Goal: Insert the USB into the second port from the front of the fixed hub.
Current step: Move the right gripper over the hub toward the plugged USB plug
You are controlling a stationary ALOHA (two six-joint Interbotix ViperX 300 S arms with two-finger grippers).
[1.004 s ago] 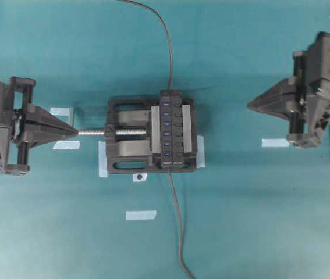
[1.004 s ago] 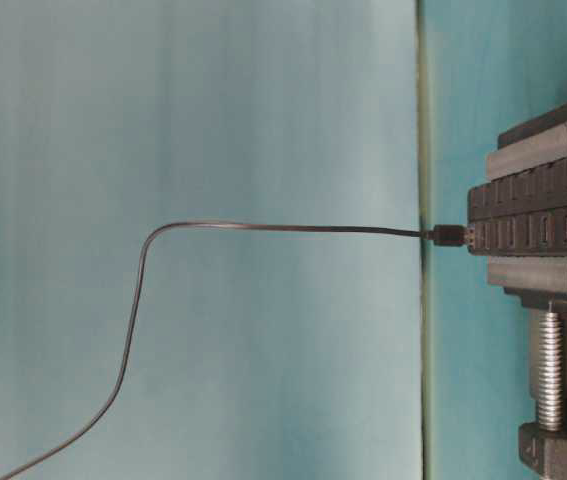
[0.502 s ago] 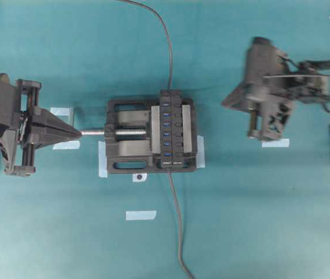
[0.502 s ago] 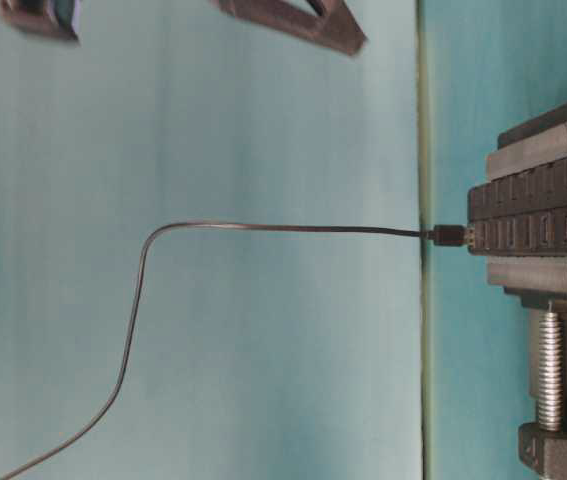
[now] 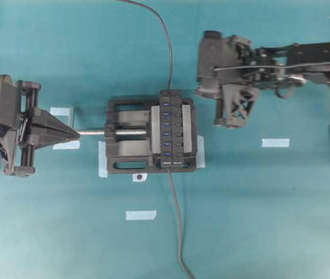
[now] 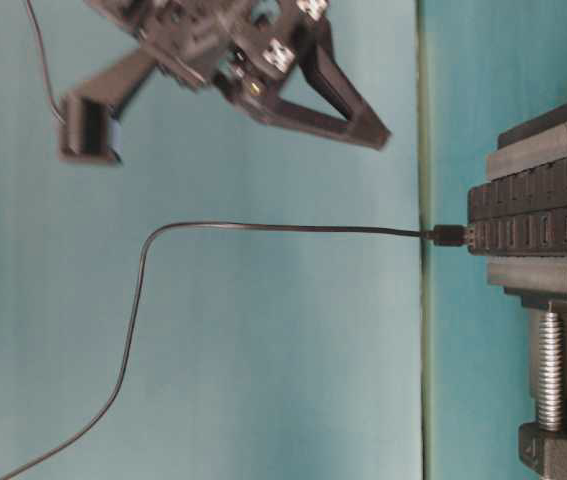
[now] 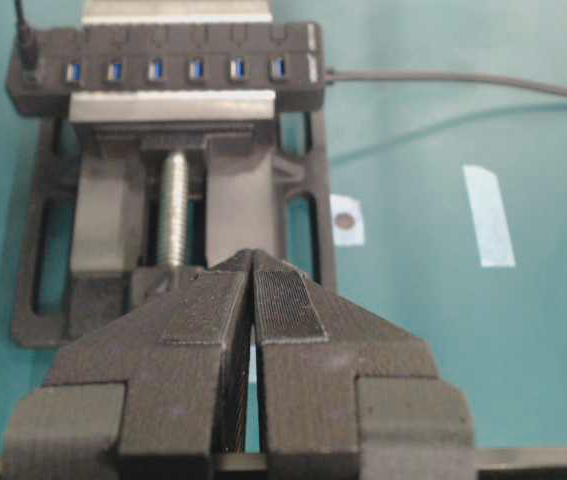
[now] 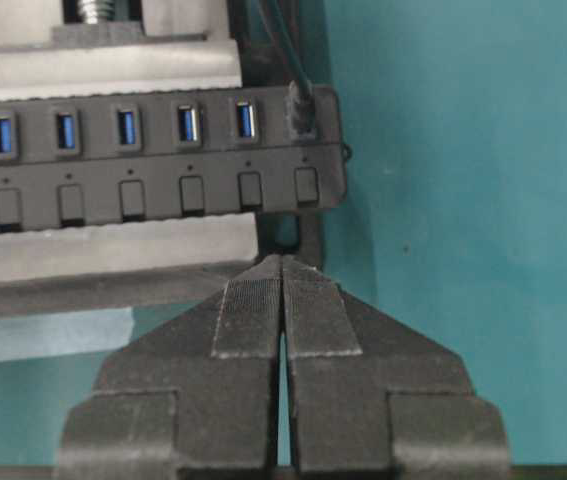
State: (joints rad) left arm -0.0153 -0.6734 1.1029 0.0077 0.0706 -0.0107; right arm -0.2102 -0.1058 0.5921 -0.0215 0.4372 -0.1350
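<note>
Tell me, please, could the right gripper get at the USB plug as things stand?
Probably yes: the right gripper hangs shut beside the hub, with nothing between it and the plug seated in the end port; it would have to open first.

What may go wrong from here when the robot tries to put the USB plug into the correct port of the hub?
1. The right gripper nears the fixed hub with its fingers shut. Unless they open, it may push the USB instead of gripping it.
2. The USB sits in the end port. Gripping its thin cable rather than the plug could slip or bend it.
</note>
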